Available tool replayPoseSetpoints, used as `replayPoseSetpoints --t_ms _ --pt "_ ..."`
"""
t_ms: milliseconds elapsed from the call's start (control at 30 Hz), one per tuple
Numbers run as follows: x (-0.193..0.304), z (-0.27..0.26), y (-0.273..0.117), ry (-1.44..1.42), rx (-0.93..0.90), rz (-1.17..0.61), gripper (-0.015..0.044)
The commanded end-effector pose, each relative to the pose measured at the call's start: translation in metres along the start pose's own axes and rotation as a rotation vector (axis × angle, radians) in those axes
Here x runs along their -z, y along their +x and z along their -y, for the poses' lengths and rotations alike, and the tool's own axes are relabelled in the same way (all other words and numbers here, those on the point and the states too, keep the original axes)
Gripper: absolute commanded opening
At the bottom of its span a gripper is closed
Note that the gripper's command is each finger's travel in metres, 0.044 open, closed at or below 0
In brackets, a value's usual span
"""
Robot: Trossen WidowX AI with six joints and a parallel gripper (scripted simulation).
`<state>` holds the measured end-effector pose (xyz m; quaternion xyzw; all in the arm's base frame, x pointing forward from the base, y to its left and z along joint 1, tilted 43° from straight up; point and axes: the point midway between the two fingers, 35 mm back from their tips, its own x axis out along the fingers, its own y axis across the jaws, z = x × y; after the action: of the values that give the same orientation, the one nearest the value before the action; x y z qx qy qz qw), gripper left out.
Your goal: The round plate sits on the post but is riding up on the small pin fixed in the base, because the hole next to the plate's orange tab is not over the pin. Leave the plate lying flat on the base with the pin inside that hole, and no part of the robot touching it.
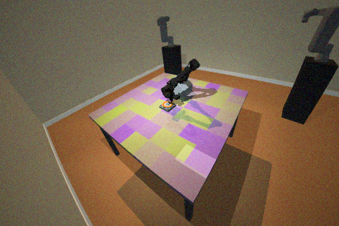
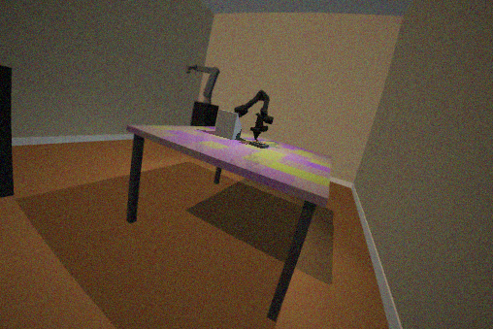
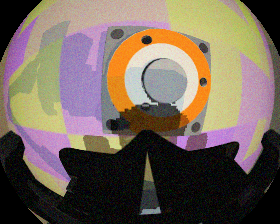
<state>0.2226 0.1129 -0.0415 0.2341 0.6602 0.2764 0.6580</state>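
So here's where we're at: the round plate [image 3: 157,76] is sitting on the grey base [image 3: 114,39], threaded over the central post [image 3: 165,83], roughly mid-bench [image 1: 157,145] just in front of the robot's own pedestal. We've got the hand [image 3: 148,137] pinched fully closed with nothing in it, and that looks deliberate. You don't need to grip a ring that's captured on a post; you just need a narrow poker to nudge it around, and closed fingers make a decent one.

In the wrist view the closed tip is right at the plate's near edge, where there's a darker brownish-orange patch [image 3: 153,117]. We think that's the tab in the hand's shadow, but honestly can't say for sure. Whether the tip is actually touching the plate or hovering just above it, we can't tell either; the side view shows the hand pointing straight down at the base and very low.

There are several small dark holes around the ring and at the base corners. Which one is the hole by the tab, and where the pin is, is too small to make out, and so is any tilt in the plate.

Our guess: the job is a push sideways on the tab so the plate spins on the post until it drops, then lift clear.
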Motion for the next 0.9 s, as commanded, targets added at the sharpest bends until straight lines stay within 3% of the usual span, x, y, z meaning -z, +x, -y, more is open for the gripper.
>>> replayPoseSetpoints --t_ms 0,867 --pt "-0.004 -0.008 0.001 -0.016 -0.021 0.001 0.0000" --pt "-0.014 -0.021 0.001 -0.017 -0.021 0.002 0.0000"
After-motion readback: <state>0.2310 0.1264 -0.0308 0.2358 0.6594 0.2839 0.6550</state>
